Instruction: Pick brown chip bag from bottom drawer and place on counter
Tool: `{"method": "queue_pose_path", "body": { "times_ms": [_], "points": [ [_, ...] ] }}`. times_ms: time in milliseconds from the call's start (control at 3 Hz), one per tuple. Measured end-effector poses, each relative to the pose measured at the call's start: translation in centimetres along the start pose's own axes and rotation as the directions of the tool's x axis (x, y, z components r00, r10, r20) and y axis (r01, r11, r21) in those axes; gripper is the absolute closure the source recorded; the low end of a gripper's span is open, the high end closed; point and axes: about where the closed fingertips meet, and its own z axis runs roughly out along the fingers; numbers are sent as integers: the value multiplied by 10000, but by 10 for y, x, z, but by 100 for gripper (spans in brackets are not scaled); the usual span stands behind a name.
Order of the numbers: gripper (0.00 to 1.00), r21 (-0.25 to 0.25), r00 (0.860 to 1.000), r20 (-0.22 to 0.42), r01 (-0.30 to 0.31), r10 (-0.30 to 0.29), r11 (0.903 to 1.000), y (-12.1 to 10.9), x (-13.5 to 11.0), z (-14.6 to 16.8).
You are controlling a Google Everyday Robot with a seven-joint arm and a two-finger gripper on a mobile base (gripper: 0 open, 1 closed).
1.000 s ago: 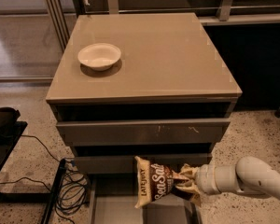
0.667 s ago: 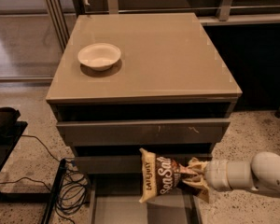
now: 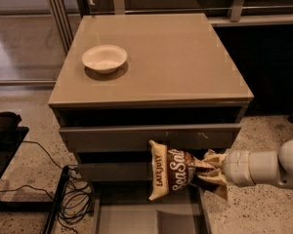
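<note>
Brown chip bag (image 3: 172, 173), crinkly dark foil with cream ends and white "Sea Salt" script, hangs in the air at about five o'clock in my view. It is in front of the two flat drawer fronts (image 3: 136, 138) and above the open bottom drawer (image 3: 136, 218), the shallow grey-brown tray at six o'clock. My white-wristed two-finger gripper (image 3: 216, 172) sits at four o'clock, pinched tight on the bag's crumpled right end, so the bag sticks out sideways toward nine o'clock. I judge it light, soft and air-filled, with brittle chips inside. The foil looks slick, so the gathered end seam is the sensible hold, not the puffy middle. The glossy taupe counter (image 3: 176, 57) lies at twelve o'clock, with a shallow cream bowl (image 3: 104, 58) toward its ten o'clock corner.
</note>
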Motion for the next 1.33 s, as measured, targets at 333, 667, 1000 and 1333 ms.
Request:
{"method": "queue_pose_path", "body": {
  "times_ms": [333, 667, 1000, 1333],
  "points": [
    [100, 85, 9985, 26, 552, -552, 9984, -7, -23, -22],
    [100, 122, 9896, -36, 1440, -1440, 9895, -20, -67, -58],
    [100, 175, 9752, -94, 2211, -2210, 9751, -32, -111, -95],
    [100, 382, 9579, -47, 2869, -2869, 9572, -41, -152, -126]
  ]
}}
